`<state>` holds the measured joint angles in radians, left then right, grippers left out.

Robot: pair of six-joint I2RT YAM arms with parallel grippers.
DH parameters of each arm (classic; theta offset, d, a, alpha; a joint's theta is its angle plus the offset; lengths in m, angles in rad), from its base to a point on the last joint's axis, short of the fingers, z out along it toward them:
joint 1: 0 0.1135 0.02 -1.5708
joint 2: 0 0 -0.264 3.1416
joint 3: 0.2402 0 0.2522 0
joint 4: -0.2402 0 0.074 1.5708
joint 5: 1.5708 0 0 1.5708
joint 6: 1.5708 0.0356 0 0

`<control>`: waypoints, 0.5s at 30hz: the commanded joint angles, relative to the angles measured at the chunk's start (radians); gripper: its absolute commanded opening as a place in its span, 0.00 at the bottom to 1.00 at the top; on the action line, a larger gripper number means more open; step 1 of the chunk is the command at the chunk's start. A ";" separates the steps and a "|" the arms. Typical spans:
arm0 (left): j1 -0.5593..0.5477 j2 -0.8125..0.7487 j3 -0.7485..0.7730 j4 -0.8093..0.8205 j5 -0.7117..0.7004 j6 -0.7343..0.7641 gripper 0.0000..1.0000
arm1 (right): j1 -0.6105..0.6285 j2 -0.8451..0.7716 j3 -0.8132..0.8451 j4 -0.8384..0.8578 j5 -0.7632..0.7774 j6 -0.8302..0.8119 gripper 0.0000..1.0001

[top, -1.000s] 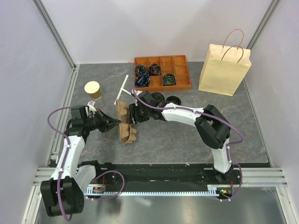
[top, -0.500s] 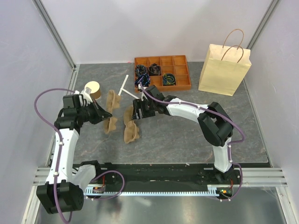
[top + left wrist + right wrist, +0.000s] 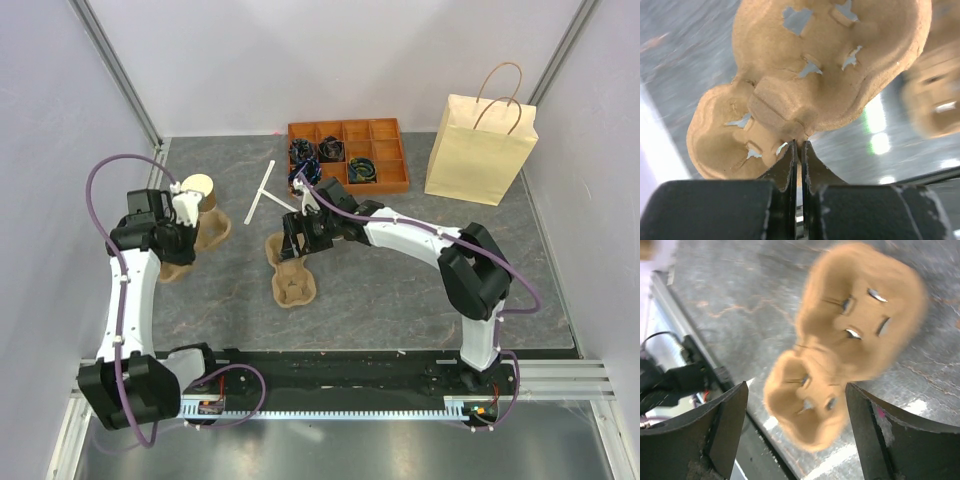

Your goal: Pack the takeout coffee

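I have split the stack: left fingers (image 3: 794, 150) clamp one tan moulded-pulp carrier (image 3: 810, 65) beside the lidless brown kraft-paper cup (image 3: 198, 187), far left; right fingers (image 3: 296, 245), spread, just released the second carrier (image 3: 292, 282).

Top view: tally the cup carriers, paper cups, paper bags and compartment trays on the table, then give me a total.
Pulp cup carriers: 2
Paper cups: 1
Paper bags: 1
Orange compartment trays: 1
Total: 5

High rear overview; wrist views close on left carrier (image 3: 830, 65), right carrier (image 3: 860, 330), both shared overhead.
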<state>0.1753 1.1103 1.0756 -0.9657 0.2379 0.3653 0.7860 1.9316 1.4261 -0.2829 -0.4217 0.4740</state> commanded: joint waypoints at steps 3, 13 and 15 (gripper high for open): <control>0.091 0.035 -0.134 0.200 -0.201 0.397 0.02 | -0.004 -0.128 0.045 -0.001 -0.078 -0.107 0.89; 0.102 0.302 -0.171 0.531 -0.267 0.471 0.02 | -0.048 -0.215 0.030 -0.085 -0.167 -0.213 0.92; 0.102 0.347 -0.172 0.556 -0.267 0.468 0.02 | -0.067 -0.244 0.030 -0.113 -0.169 -0.236 0.92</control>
<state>0.2691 1.3933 0.9096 -0.5579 0.0021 0.7685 0.7471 1.7706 1.4300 -0.3550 -0.5499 0.3141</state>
